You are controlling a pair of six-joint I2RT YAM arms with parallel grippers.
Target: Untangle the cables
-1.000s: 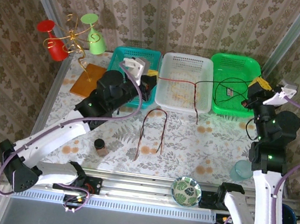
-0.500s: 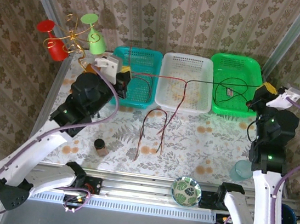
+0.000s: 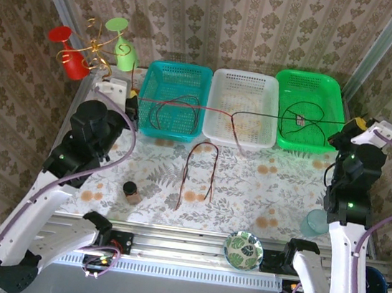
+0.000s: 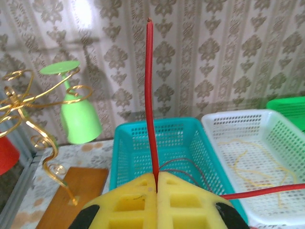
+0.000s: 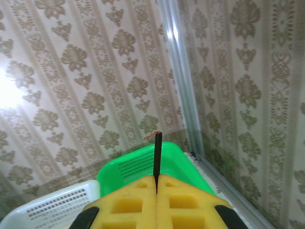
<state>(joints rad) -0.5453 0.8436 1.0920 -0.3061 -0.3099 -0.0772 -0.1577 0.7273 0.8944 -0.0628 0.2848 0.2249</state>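
- Left gripper [image 4: 157, 177]: the yellow pads are pressed fully together and pinch the red cable [image 4: 150, 90]. A short end of the cable stands straight up above the pads. In the overhead view this gripper sits just left of the teal basket [image 3: 181, 67].
- Right gripper [image 5: 157, 180]: the pads are likewise closed tight, clamping the black cable [image 5: 157, 155], whose tip pokes up between them. From above it sits just off the right edge of the green basket [image 3: 310, 77].
- The red cable runs in a straight, raised line from the left gripper across the teal basket to above the white basket [image 3: 247, 75]. There it meets the black cable, which carries on straight to the right gripper. I cannot tell whether the two are knotted or merely crossed at that point.
- Black loops lie in the green basket, and a dark red loop lies in the teal one.
- The yellow cable [image 4: 248, 164] lies curled on the white basket's floor.
- The maroon cable [image 3: 200, 167] lies on the table [image 3: 283, 194] in front of the white basket, bent in an inverted U, apart from both grippers.
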